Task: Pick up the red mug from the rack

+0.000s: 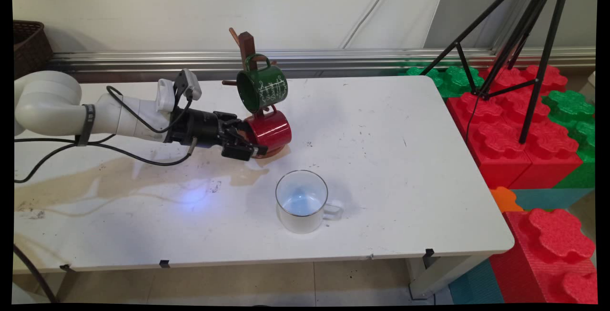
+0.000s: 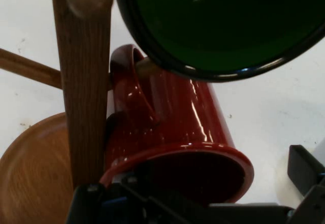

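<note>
in the middle of the frame the gripper [image 1: 251, 143] is open at the red mug's [image 1: 269, 129] rim, its handle hooked on the wooden rack [image 1: 247, 46] under the green mug [image 1: 262, 88].

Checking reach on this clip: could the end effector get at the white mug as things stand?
Probably yes: the white mug stands alone on open table, nothing over it. But the end effector is at the red mug on the wooden rack.

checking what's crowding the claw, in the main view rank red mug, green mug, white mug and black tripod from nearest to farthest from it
1. red mug: right at the claw, low on the wooden mug tree.
2. green mug: hanging just above the red one.
3. white mug: standing on the table's near side.
4. black tripod: off the table's far right.
</note>
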`<state>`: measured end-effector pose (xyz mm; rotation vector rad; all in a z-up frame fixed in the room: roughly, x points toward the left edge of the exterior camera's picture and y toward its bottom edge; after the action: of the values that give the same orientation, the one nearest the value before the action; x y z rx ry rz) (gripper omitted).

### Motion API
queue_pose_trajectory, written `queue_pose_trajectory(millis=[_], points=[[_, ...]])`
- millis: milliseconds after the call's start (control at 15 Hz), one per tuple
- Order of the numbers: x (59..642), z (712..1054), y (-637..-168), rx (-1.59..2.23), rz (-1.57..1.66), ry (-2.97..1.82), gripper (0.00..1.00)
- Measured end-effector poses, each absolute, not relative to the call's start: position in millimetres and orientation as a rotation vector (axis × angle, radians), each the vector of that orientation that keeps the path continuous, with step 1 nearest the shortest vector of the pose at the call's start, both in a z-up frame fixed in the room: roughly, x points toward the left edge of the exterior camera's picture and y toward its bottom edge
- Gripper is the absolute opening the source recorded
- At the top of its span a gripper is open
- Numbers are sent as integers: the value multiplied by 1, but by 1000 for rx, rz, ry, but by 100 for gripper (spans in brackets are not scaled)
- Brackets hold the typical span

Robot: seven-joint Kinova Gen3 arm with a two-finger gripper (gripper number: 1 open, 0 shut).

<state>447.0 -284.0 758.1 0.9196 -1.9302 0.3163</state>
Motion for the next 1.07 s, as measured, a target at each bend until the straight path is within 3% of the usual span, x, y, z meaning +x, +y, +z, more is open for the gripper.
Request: queue_pose_trajectory(millis=[533, 600, 1067], points=[[448, 757, -284, 926, 321, -1925, 100], [448, 757, -283, 923, 320, -1926, 0], [448, 758, -279, 910, 304, -1933, 0]])
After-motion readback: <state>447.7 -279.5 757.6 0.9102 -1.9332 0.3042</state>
